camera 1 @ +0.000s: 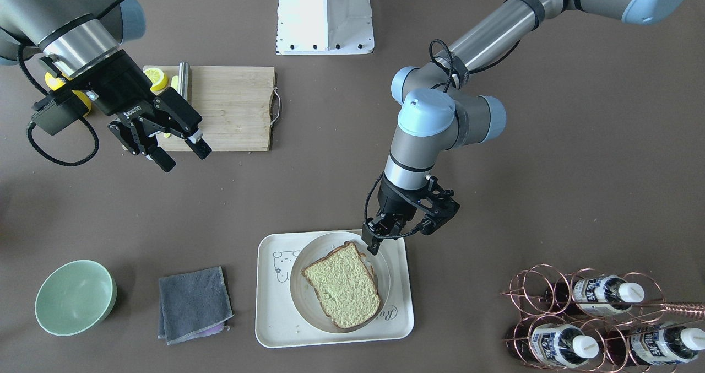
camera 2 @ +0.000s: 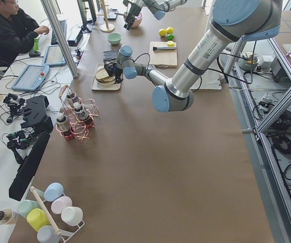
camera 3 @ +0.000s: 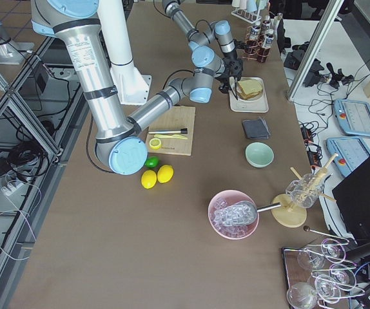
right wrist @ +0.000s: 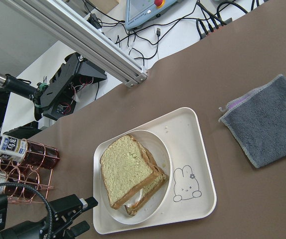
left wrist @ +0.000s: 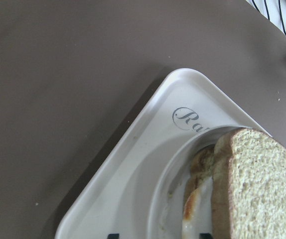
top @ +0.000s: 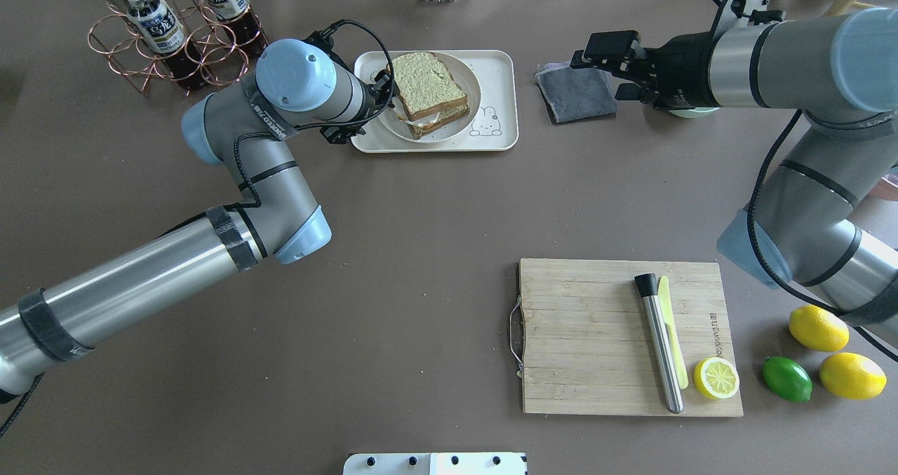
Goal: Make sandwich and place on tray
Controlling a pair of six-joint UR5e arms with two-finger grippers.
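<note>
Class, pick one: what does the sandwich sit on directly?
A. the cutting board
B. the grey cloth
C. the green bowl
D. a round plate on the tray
D: the sandwich lies on the white plate, which rests inside the tray.

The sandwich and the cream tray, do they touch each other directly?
Apart. In the right wrist view the sandwich lies wholly inside a round white plate, which sits between it and the tray.
</note>
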